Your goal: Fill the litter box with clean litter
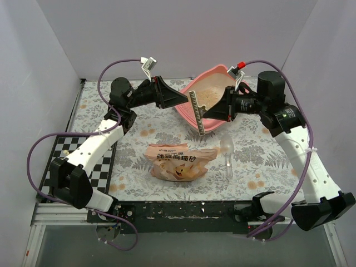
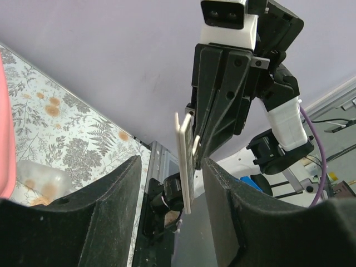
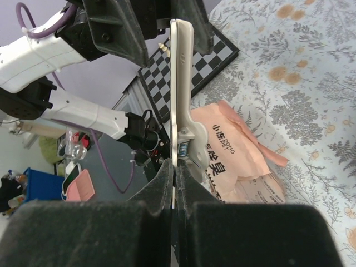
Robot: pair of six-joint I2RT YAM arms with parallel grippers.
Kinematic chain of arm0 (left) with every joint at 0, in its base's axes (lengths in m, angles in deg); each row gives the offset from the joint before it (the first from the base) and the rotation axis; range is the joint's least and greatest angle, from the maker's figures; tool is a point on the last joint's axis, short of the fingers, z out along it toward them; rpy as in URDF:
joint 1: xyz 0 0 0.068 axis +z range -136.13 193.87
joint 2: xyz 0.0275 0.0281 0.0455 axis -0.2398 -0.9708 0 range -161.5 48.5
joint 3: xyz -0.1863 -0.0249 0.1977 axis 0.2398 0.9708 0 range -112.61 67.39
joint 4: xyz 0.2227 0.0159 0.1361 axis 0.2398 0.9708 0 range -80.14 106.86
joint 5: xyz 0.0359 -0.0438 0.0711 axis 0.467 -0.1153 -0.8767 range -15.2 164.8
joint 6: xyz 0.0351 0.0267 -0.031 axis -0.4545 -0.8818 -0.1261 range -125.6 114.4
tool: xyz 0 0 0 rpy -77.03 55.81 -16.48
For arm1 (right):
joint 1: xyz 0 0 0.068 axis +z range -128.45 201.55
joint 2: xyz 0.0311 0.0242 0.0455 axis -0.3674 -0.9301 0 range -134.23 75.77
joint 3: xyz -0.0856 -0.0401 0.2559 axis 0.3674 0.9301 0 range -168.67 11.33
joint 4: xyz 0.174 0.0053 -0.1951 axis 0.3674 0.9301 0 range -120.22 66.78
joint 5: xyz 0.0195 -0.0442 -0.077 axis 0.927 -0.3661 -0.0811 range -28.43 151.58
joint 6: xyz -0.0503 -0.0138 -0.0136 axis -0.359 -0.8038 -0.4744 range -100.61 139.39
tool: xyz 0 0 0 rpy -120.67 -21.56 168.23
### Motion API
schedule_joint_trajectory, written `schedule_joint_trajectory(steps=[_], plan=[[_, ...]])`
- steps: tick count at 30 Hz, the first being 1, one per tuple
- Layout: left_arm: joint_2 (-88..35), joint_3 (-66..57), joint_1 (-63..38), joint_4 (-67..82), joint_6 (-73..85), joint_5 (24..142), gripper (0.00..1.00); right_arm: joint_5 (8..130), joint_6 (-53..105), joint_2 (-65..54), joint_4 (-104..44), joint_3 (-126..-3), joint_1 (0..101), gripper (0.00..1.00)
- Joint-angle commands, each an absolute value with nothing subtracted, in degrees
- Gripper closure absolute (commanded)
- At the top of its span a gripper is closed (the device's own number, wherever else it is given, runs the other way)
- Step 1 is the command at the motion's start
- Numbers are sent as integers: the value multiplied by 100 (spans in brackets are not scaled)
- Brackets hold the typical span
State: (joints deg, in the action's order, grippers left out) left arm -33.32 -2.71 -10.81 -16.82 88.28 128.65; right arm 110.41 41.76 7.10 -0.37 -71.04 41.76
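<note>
Floral worktop [image 1: 267, 161] carries the pink litter box [image 1: 214, 73] at the back, with clean litter [image 1: 208, 92] inside. An orange bag [image 1: 181, 161] lies nearer. By the box, the right jaws are clamped on a white clip [image 1: 196, 114]. The left jaws stand apart just short of its other end. A clear scoop [image 1: 227, 150] lies beside the bag.

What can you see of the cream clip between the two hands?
The cream clip is a long, narrow bar of pale plastic, two strips joined by a metal spring. It hangs above the table, overlapping the litter box's near rim in the top view; contact there is unclear. The right hand is shut on its spring end. The left hand stands open just short of the other end.
</note>
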Motion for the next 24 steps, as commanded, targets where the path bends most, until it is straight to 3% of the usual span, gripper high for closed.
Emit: schedule_joint_trajectory(steps=[1,8,12,18,21,24], plan=[[-3201,-178,-1091,-1932,8906,12947,53,10983,4338,677,-446,-7164,4475,99],[-3183,-107,-1091,-2160,8941,12973,55,10746,4338,502,-447,-7137,4792,99],[-3192,-55,-1091,-2274,8976,13070,66,10658,4408,414,-544,-7207,4932,99],[-3192,60,-1091,-2556,9134,13219,93,10500,4391,405,-517,-7199,5003,99],[-3148,68,-1091,-2565,9116,13281,99,10377,4321,440,-430,-7164,5012,98],[-3113,42,-1091,-2591,9099,13360,100,10219,4076,458,-123,-7269,5003,65]])
